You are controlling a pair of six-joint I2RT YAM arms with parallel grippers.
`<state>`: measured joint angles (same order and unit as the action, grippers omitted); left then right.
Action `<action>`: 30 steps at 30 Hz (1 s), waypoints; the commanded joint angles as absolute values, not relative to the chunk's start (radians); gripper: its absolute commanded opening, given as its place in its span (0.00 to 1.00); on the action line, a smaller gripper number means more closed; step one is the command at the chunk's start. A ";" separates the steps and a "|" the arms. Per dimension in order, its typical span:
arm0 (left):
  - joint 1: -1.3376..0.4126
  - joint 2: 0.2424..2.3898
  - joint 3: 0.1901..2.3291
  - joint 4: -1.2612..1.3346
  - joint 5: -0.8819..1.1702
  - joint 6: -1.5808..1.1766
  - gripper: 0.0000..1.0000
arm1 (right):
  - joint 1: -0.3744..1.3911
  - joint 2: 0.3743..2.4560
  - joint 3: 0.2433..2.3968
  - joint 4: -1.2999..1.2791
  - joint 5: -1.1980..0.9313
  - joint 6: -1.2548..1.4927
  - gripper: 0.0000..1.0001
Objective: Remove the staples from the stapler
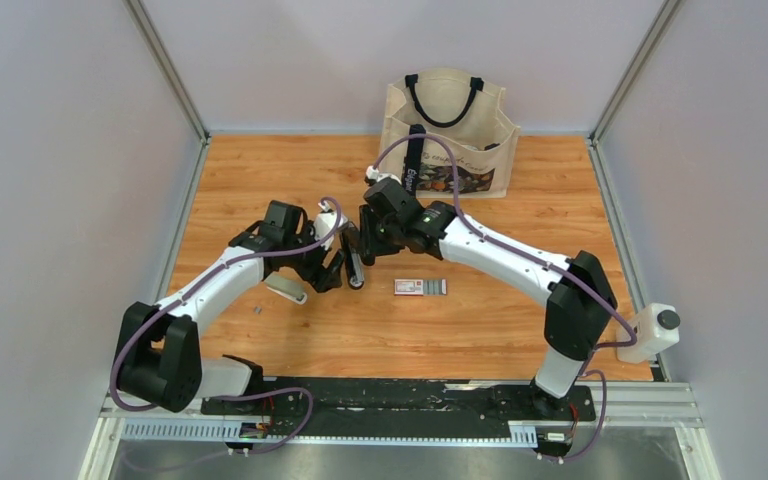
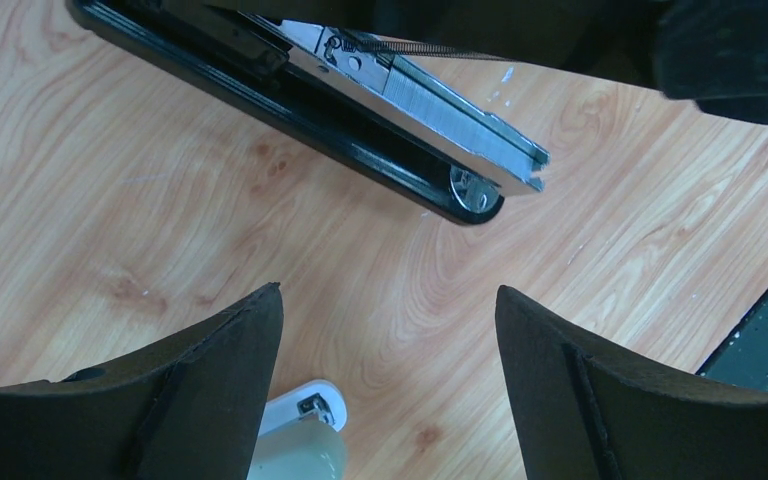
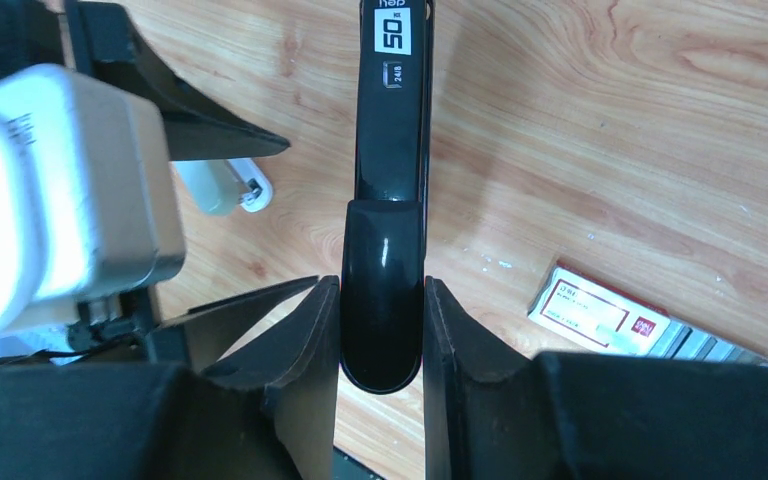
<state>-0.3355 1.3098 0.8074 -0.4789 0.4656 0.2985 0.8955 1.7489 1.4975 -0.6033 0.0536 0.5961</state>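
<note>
The right gripper (image 3: pixel 380 300) clamps the opened black stapler (image 3: pixel 392 150) in its jaws, baring the staples (image 2: pixel 440 95). The left gripper (image 2: pixel 388 300) hovers close, jaws wide, seemingly to extract them.

left arm (image 1: pixel 222 283) and right arm (image 1: pixel 505 258) both reach forward and inward, wrists close together. left gripper (image 2: pixel 390 300): fingers spread wide, holding nothing. right gripper (image 3: pixel 382 290): fingers clamped on either side of the black stapler (image 3: pixel 392 150).
</note>
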 commanded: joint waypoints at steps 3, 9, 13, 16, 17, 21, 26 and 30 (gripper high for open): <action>-0.342 1.278 0.802 -0.411 0.581 0.285 0.86 | 0.890 1.588 1.486 -0.480 0.041 0.681 0.00; -0.342 1.230 0.736 -0.322 0.669 0.247 0.87 | 0.884 1.537 1.444 -0.436 0.023 0.724 0.00; -0.342 1.233 0.747 -0.316 0.695 0.235 0.87 | 0.882 1.514 1.419 -0.413 0.018 0.741 0.00; -0.341 1.238 0.746 -0.305 0.692 0.232 0.87 | 0.882 1.503 1.401 -0.407 0.015 0.745 0.00; -0.341 1.236 0.744 -0.301 0.690 0.229 0.86 | 0.882 1.499 1.393 -0.400 0.015 0.752 0.00; -0.339 1.239 0.741 -0.291 0.686 0.232 0.81 | 0.882 1.486 1.371 -0.379 -0.021 0.772 0.00; -0.337 1.239 0.738 -0.281 0.680 0.238 0.73 | 0.867 1.460 1.321 -0.331 -0.060 0.819 0.00; -0.336 1.247 0.747 -0.301 0.695 0.248 0.70 | 0.861 1.431 1.298 -0.302 -0.064 0.845 0.00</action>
<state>-0.3378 1.2594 0.7372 -0.3244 0.6582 0.2401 0.8650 1.5200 1.2957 -0.4534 -0.0204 0.7864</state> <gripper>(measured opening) 0.706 0.311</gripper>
